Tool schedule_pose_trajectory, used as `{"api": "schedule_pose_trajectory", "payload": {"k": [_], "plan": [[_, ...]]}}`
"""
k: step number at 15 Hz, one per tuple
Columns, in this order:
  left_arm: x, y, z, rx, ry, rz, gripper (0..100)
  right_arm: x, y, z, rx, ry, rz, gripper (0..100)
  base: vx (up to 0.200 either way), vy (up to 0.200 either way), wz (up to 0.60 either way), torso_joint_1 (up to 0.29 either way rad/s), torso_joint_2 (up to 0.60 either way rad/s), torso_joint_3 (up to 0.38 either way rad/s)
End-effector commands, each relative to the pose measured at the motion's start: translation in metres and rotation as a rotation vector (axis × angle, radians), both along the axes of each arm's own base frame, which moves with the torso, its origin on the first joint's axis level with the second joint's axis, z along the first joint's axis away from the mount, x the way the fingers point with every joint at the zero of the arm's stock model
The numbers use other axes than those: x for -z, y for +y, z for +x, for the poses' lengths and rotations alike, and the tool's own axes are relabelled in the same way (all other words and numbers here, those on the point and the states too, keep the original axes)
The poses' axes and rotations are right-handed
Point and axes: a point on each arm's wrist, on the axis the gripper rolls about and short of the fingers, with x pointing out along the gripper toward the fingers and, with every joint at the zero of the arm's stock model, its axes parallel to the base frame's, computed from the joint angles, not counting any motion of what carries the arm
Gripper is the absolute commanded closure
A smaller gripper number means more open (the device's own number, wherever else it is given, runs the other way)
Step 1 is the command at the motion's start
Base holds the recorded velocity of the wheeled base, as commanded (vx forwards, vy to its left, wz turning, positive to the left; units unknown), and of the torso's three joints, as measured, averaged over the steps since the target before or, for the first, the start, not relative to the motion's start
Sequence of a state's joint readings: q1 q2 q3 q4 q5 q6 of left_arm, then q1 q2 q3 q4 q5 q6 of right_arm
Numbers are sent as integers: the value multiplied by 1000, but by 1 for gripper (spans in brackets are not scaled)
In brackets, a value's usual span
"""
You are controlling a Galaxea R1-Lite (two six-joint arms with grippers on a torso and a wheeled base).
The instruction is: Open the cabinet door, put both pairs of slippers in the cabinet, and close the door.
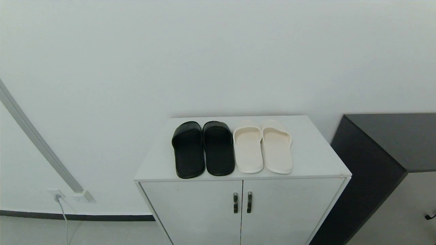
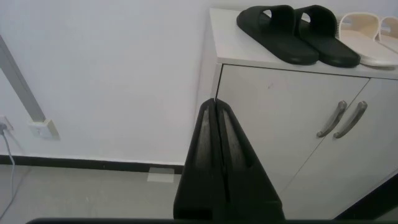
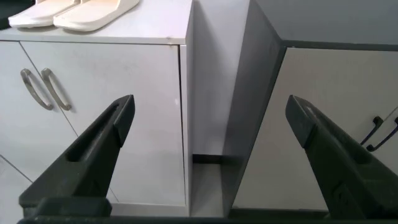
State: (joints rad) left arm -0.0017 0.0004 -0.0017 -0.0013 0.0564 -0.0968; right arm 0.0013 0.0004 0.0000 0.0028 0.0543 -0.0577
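Head view query, Technician A: where are the task items?

Technician B: Both pairs sit on top of the white cabinet (image 1: 316,149), side by side and heels toward the front edge. The black slippers (image 1: 218,149) are on the left and the cream slippers (image 1: 248,149) on the right, with the inner shoes touching. The left door (image 1: 194,214) and right door (image 1: 289,211) are shut, and the two handles (image 1: 235,202) flank the centre seam.

Technician A: State of the left gripper (image 2: 216,102)?

Technician B: Its fingers are pressed together with nothing between them. It is off the cabinet's left front corner and not in contact. The black slippers (image 2: 292,34) lie higher than its tips and beyond them, to its right. The handles (image 2: 342,118) are further right on the door fronts. A wall socket (image 2: 3,124) with a cable plugged in is well off to its left.

Technician A: State of the right gripper (image 3: 209,106)?

Technician B: Its fingers are spread wide and hold nothing. It faces the cabinet's right side panel (image 3: 208,93) and the gap next to a dark unit (image 1: 368,170). The cream slippers (image 3: 74,12) lie higher and to its left, on the cabinet top. The handles (image 3: 43,90) are to its left, well apart from its fingers.
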Motion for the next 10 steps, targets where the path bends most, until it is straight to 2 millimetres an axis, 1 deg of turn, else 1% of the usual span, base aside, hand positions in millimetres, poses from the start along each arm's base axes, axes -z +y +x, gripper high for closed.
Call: {"api": "schedule_pose_trajectory", "payload": {"k": [1, 6, 7, 8, 9, 10], "plan": [[0, 0, 0, -1, 1, 0, 100, 0, 0, 0, 0, 1, -1, 0, 0, 0, 0, 0, 0, 0], [0, 0, 0, -1, 1, 0, 100, 0, 1, 0, -44, 0, -2, 0, 0, 0, 0, 0, 0, 0], [0, 0, 0, -1, 1, 0, 100, -9, 1, -1, -58, -26, 3, 0, 0, 0, 0, 0, 0, 0], [0, 0, 0, -1, 1, 0, 100, -64, 1, -8, -67, -94, 101, 0, 0, 0, 0, 0, 0, 0], [0, 0, 0, -1, -1, -1, 100, -73, 2, -1, -87, -17, 121, 0, 0, 0, 0, 0, 0, 0], [0, 0, 0, -1, 1, 0, 100, -68, 3, 13, -152, 83, 36, 0, 0, 0, 0, 0, 0, 0]]}}
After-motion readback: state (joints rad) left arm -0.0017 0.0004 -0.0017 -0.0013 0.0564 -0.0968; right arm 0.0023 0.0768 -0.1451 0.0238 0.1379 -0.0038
